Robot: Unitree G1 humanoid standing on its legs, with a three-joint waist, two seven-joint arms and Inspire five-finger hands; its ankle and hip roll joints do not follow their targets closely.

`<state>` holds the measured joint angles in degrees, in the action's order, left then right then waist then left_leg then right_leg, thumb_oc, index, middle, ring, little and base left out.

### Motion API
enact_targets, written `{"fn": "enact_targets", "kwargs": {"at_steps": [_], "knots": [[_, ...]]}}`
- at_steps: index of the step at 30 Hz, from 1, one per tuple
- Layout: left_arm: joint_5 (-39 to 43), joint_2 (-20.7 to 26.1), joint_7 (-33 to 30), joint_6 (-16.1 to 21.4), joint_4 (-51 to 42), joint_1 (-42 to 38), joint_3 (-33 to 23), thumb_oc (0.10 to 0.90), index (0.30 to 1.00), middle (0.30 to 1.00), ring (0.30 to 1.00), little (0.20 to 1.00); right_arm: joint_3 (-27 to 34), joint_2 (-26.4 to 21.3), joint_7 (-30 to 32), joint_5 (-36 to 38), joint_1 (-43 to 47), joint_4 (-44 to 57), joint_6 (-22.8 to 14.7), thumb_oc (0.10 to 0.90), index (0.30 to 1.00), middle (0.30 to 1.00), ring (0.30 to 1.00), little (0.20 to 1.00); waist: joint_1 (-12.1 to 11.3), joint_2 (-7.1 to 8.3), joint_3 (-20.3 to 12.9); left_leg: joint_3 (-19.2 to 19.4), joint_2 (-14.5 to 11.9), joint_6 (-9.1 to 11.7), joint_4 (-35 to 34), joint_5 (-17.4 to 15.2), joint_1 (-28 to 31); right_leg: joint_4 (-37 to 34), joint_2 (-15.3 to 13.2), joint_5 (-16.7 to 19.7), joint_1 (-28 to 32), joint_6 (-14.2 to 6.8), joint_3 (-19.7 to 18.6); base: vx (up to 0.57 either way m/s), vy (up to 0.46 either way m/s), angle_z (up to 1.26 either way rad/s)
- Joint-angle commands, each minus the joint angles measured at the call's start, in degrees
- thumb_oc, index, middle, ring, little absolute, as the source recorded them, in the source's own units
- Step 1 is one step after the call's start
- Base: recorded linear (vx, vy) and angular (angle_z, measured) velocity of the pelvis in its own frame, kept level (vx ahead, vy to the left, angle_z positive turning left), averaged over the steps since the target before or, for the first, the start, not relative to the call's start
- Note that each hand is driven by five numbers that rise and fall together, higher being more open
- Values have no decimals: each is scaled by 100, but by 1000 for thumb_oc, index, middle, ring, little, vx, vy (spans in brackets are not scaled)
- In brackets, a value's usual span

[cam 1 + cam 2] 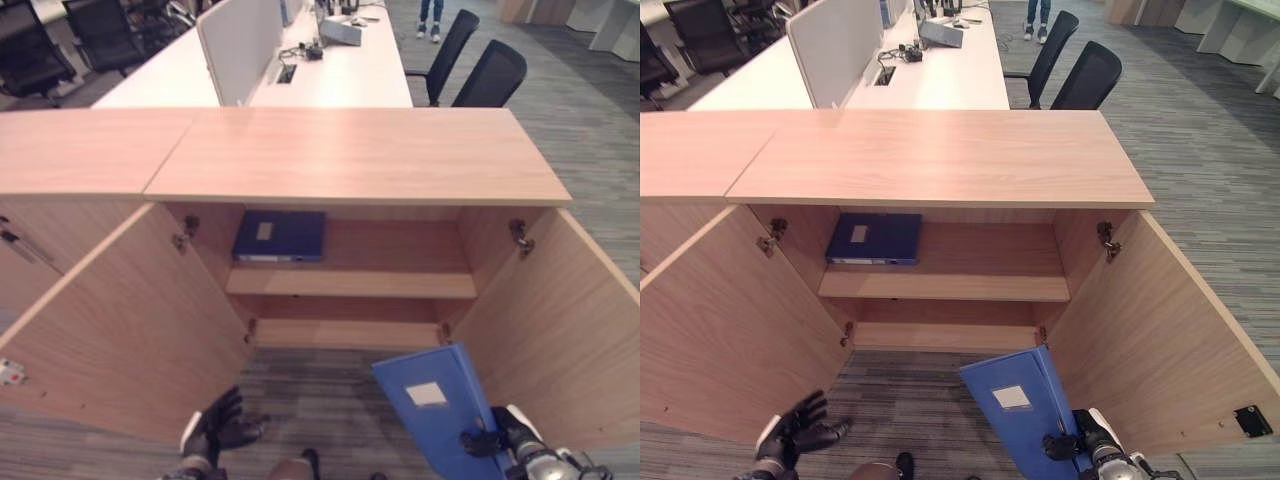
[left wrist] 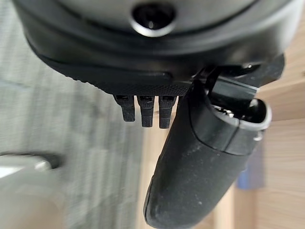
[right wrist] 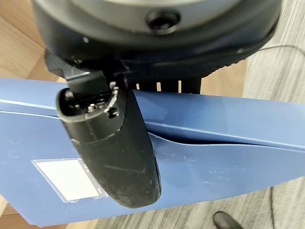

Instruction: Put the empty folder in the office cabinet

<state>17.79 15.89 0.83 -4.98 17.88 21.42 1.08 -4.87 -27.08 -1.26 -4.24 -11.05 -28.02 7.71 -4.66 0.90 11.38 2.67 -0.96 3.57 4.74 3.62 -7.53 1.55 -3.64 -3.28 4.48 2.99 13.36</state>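
- Your right hand (image 1: 1085, 440) grasps the blue folder (image 1: 1020, 410): in the right wrist view the thumb (image 3: 114, 152) lies across the face that carries the white label (image 3: 66, 179), and the fingers go behind the folder, so it is pinched between them.
- The folder is in the air, low in front of the office cabinet (image 1: 350, 160), over the carpet (image 1: 300, 390) and near the open right door (image 1: 560, 330). It is not yet inside.
- The relation that matters: the cabinet opening lies ahead of the folder and a little to your left. The folder's long axis points from the hand toward the opening, and it is tilted, its far end leaning to the left.
- Two levels are open to you: the upper shelf (image 1: 350, 285), where a darker blue binder (image 1: 279, 236) already lies flat on the left part, and the lower compartment under it. The right part of the upper shelf looks free.
- I judge that the lower compartment is nearer to the folder's far end; the shelf needs a lift first.
- Your left hand (image 1: 222, 428) is low on the left, beside the open left door (image 1: 120, 330). Its fingers are relaxed and it holds nothing.
- The right hand is clearly the one to finish the move.
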Motion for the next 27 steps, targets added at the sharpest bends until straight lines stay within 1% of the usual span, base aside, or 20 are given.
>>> {"fn": "enact_targets", "kwargs": {"at_steps": [1,2,3,5,9,10,11,12,13,14,15,16,18,19,22,23,24,25,26,27], "knots": [[-399,332,14,343,-743,-230,-310,800,900,900,900,900,123,-110,154,298,314,642,-360,400,300,300,300,300,109,83,-132,13,-137,71,-506,126,-299,-432,107,-505,494,-495,259,189,109,10],[-786,356,-41,401,-423,-346,-258,800,900,900,900,900,82,83,150,688,322,644,-409,400,300,300,300,300,108,-12,-170,-34,-171,44,-926,311,-297,-469,167,-493,478,-555,203,128,127,4],[-787,355,-42,407,-414,-351,-256,800,900,900,900,900,83,82,151,690,323,642,-410,400,300,300,300,300,102,-13,-166,-28,-174,44,-928,310,-292,-469,167,-492,480,-555,197,160,148,-10],[-896,304,-136,386,41,-455,-110,800,900,900,900,900,5,408,-11,1540,377,573,-495,400,300,300,300,300,128,-52,-247,-46,-189,54,-974,422,-244,-539,192,-493,552,-582,83,200,138,-38],[-1045,254,-350,360,1342,-704,126,800,900,900,900,900,-379,912,-476,3640,484,974,-559,400,300,300,300,300,111,27,-303,154,-189,-27,-974,368,-166,-593,39,-471,480,-666,-157,240,224,-52],[-1092,206,-490,362,1984,-840,167,800,900,900,900,900,-554,955,-601,4509,582,1466,-623,400,300,300,300,300,65,80,-264,233,-155,-85,-938,307,-222,-561,-67,-438,369,-747,-262,210,268,-63],[-1095,180,-581,387,2477,-938,189,800,900,900,900,900,-646,976,-668,4958,645,1696,-652,400,300,300,300,300,37,110,-251,280,-135,-120,-891,265,-284,-550,-116,-403,294,-786,-285,144,204,-65],[-1094,178,-582,389,2481,-942,190,800,900,900,900,900,-645,974,-668,4958,647,1696,-652,400,300,300,300,300,37,104,-263,277,-141,-119,-888,269,-303,-551,-110,-397,278,-784,-285,80,137,-30],[-1155,136,-695,403,3053,-1064,201,800,900,900,900,900,-708,983,-728,5334,742,1897,-720,400,300,300,300,300,14,127,-252,324,-117,-155,-839,207,-365,-533,-163,-371,200,-828,-324,103,208,-11],[-1366,24,-998,347,4482,-1358,153,800,900,900,900,900,-862,1021,-757,5909,949,2254,-855,400,300,300,300,300,-11,173,-256,405,-68,-246,-716,56,-474,-439,-276,-318,36,-896,-411,105,208,-16],[-1366,23,-998,348,4484,-1360,153,800,900,900,900,900,-862,1021,-757,5909,950,2254,-855,400,300,300,300,300,-12,173,-256,406,-69,-246,-714,55,-476,-438,-277,-319,35,-896,-412,111,212,-32],[-1421,-15,-1047,295,4999,-1438,75,800,900,900,900,900,-866,1009,-774,6068,986,2405,-893,400,300,300,300,300,-26,183,-278,456,-48,-283,-681,-21,-493,-380,-330,-302,-39,-937,-438,142,238,-39],[-1392,-78,-883,161,5810,-1322,-298,800,900,900,900,900,-780,1044,-965,6577,981,2793,-841,400,300,300,300,300,-65,166,-277,571,83,-439,-537,-346,-393,168,-634,-259,-234,-1115,-415,188,280,-32],[-1392,-81,-883,161,5809,-1330,-301,800,900,900,900,900,-779,1041,-965,6577,989,2795,-841,400,300,300,300,300,-71,137,-296,589,42,-461,-539,-270,-462,160,-595,-195,-303,-1088,-412,151,183,-29],[-1737,-77,-698,130,6056,-1098,-401,800,900,900,900,900,-722,1045,-1106,6930,942,2966,-803,400,300,300,300,300,-58,14,-274,648,260,-653,-679,-437,-66,1131,-940,189,-616,-1225,-421,166,281,-5],[-1882,-39,-637,135,6105,-1024,-404,800,900,900,900,900,-700,1084,-1159,7147,989,2953,-833,400,300,300,300,300,-37,-99,-255,690,296,-728,-919,-405,176,1682,-1076,397,-819,-1172,-300,127,236,-5],[-1882,-39,-637,135,6105,-1024,-404,800,900,900,900,900,-700,1084,-1159,7147,990,2953,-833,400,300,300,300,300,-37,-99,-253,690,298,-729,-924,-404,179,1685,-1077,396,-819,-1174,-301,143,207,-11],[-1887,-11,-608,187,6074,-1006,-373,800,900,900,900,900,-673,1104,-1168,7202,1016,2888,-881,400,300,300,300,300,-67,-152,-270,706,272,-716,-974,-443,260,1870,-1157,383,-880,-1163,-125,133,112,-30],[-1809,-14,-578,220,5950,-977,-341,800,900,900,900,900,-657,1171,-1161,7280,1069,2867,-884,400,300,300,300,300,-117,-208,-263,758,213,-673,-974,-523,375,1918,-1297,356,-962,-1112,292,133,110,-31],[-1809,-14,-578,219,5949,-977,-341,800,900,900,900,900,-657,1171,-1162,7280,1069,2867,-884,400,300,300,300,300,-114,-210,-262,754,210,-671,-974,-522,377,1914,-1295,356,-957,-1111,297,116,43,-32]]}}
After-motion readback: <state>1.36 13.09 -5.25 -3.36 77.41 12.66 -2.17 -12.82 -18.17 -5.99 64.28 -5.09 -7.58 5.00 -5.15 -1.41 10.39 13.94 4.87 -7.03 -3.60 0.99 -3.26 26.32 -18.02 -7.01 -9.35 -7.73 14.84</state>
